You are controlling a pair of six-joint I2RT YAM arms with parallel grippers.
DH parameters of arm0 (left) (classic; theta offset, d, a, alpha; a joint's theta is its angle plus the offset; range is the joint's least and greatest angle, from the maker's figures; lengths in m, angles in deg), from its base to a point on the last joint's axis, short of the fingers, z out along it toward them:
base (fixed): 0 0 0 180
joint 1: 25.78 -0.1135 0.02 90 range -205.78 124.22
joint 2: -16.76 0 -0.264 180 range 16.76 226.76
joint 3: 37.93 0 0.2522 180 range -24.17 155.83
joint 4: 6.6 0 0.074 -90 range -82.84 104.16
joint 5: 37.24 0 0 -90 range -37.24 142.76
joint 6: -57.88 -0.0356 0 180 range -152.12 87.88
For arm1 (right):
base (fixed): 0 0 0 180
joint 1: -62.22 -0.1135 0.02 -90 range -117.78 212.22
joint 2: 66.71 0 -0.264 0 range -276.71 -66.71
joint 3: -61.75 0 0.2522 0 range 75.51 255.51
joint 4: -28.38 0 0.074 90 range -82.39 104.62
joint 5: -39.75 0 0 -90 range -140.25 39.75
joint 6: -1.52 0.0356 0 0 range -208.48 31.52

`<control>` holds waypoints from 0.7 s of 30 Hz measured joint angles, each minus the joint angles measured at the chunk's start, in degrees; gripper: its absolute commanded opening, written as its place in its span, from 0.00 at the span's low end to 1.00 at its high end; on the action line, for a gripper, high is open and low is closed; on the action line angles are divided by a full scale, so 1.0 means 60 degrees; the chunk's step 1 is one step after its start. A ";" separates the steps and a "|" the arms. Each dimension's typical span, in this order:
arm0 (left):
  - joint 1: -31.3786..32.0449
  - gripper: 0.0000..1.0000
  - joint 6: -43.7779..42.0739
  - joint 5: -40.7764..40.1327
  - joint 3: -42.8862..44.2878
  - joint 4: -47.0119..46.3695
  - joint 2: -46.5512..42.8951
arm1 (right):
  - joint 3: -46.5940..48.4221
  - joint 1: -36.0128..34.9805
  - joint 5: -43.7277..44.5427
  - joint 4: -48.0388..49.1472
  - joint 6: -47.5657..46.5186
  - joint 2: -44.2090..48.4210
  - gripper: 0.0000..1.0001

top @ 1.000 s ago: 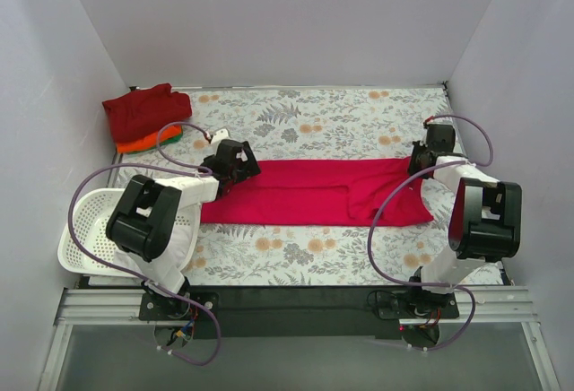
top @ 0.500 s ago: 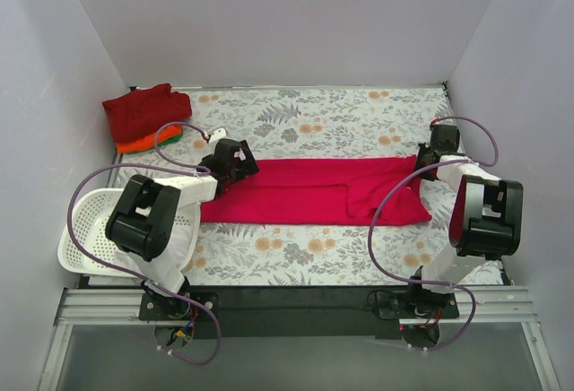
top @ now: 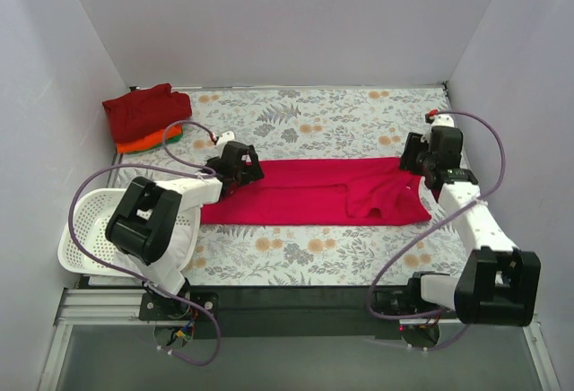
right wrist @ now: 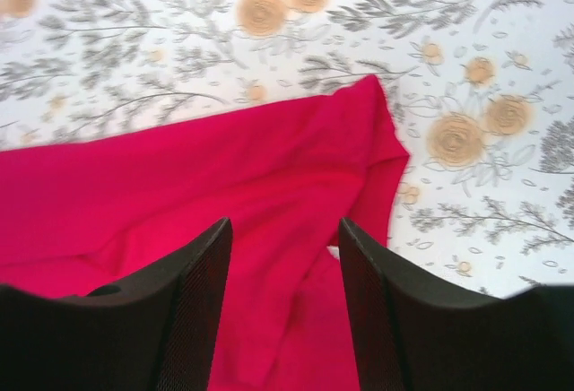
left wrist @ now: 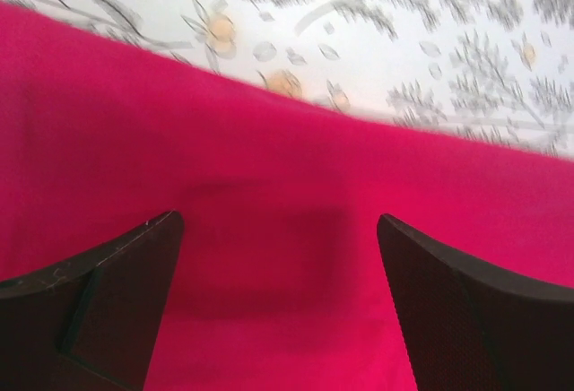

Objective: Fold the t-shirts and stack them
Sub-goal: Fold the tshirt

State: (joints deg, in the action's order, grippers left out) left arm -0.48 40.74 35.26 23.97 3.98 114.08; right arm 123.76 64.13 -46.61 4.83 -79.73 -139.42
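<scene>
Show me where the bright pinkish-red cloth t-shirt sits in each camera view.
Top external: the bright pinkish-red cloth t-shirt, a long band across the middle.
Left wrist: the t-shirt fills the lower frame.
Right wrist: the t-shirt covers left and centre.
Shared landmark: the floral table cover.

The left arm (top: 148, 221) and right arm (top: 475, 221) share white shell links and chunky black joint housings, both bolted to a black base plate (top: 296, 299). A thin purple cable (top: 72, 225) loops out from that plate along each arm, and the jaws are matte black, wedge-shaped and finely textured.
</scene>
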 measured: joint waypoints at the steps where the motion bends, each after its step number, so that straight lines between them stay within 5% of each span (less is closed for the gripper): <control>1: 0.0175 0.83 -0.0004 -0.0058 0.0000 0.0149 -0.0076 | -0.0193 -0.0178 -0.0084 0.0015 0.0026 0.0430 0.47; 8: 0.1902 0.82 -0.0040 -0.0331 0.0007 0.0710 -0.1016 | -0.1672 -0.0565 -0.0648 -0.0386 0.0313 0.1763 0.48; 21: 0.3916 0.83 0.0404 0.0557 0.0361 0.0120 -0.1351 | -0.2754 -0.1104 -0.0892 -0.1038 0.0772 0.1096 0.41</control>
State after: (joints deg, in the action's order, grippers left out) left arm 23.02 43.16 38.61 26.14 4.70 105.97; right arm 107.23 57.51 -51.96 -1.40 -75.09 -132.84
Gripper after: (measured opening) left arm 0.825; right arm 0.423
